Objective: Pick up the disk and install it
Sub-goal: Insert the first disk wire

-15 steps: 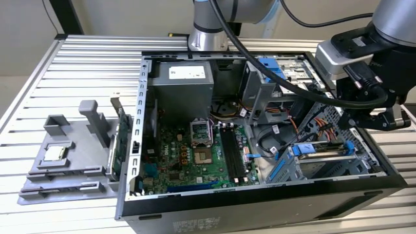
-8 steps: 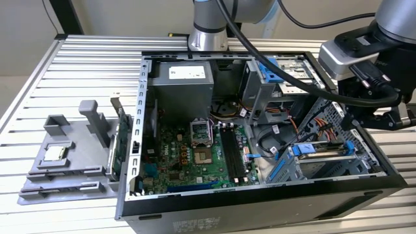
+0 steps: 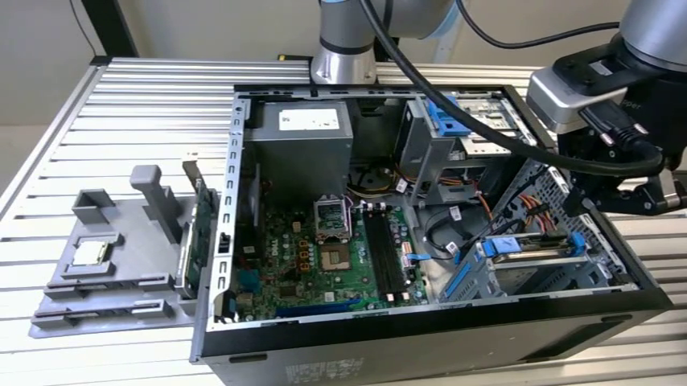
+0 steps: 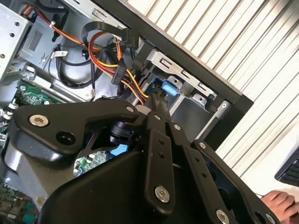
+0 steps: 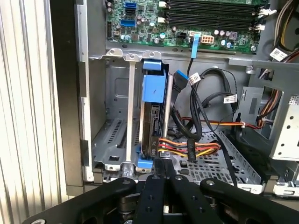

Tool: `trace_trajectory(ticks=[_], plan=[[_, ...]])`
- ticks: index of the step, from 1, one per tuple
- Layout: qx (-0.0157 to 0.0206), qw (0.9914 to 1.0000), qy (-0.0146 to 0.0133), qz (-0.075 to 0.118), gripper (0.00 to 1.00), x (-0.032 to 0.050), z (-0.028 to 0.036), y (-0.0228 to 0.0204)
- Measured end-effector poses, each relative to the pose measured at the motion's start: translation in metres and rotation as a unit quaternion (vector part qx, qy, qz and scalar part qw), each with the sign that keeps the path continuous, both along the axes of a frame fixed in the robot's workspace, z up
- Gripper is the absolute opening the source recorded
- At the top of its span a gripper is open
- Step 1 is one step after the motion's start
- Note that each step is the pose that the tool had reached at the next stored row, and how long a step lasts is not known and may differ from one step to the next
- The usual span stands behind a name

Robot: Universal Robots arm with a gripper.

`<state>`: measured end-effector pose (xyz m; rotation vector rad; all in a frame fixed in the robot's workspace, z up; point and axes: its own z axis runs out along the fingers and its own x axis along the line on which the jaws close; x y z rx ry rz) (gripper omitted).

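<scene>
Gripper [image 5: 162, 163]: in both wrist views the two black fingers are drawn in close, side by side. No gap of note shows between them and nothing is seen clamped there. I judge it closed narrow and empty.

Disk [image 5: 153, 133]: it lies directly ahead of the fingertips, standing on edge in the drive cage [image 5: 114, 135] at the front corner of the computer case [image 3: 429, 346]. Its blue rail frame [image 5: 154, 91] runs along its upper edge and shows again at the near end. The long axis points straight away from the gripper, in line with the fingers, toward the motherboard [image 5: 187, 28]. The fingertips sit at the disk's near end. Touching or just short of it cannot be told.

Status, as a judgement: the disk is already within its slot, so pickup is done and installation is well advanced. Full seating is not confirmed.

Just beside the disk, a bundle of yellow, red and black power wires [image 5: 187, 148] crosses the cage floor, close to the disk's flank.

Further off, in the exterior view, the grey power-supply box [image 3: 301, 137] sits at the case's far end. Well apart, on the exterior view's left, a processor chip [image 3: 90, 251] rests on a grey fixture tray [image 3: 118, 281] on the slatted table [image 3: 140, 104].

A person's hand [image 4: 280, 200] shows at the edge of the second wrist view, outside the case.
</scene>
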<state>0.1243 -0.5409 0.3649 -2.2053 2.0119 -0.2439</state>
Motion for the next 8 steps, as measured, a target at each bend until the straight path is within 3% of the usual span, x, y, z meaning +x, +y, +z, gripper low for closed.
trace_trajectory(ticks=[1,4,5,8], plan=[[-0.0016,1.00000,0.0000,0.000,0.00,0.0000,-0.0001,0.0010],[-0.0195,0.99981,0.0000,0.000,0.00,0.0000,-0.0014,0.0074],[-0.0229,0.99974,0.0000,0.000,0.00,0.0000,-0.0019,0.0089],[-0.0247,0.99969,0.0000,0.000,0.00,0.0000,-0.0027,0.0105]])
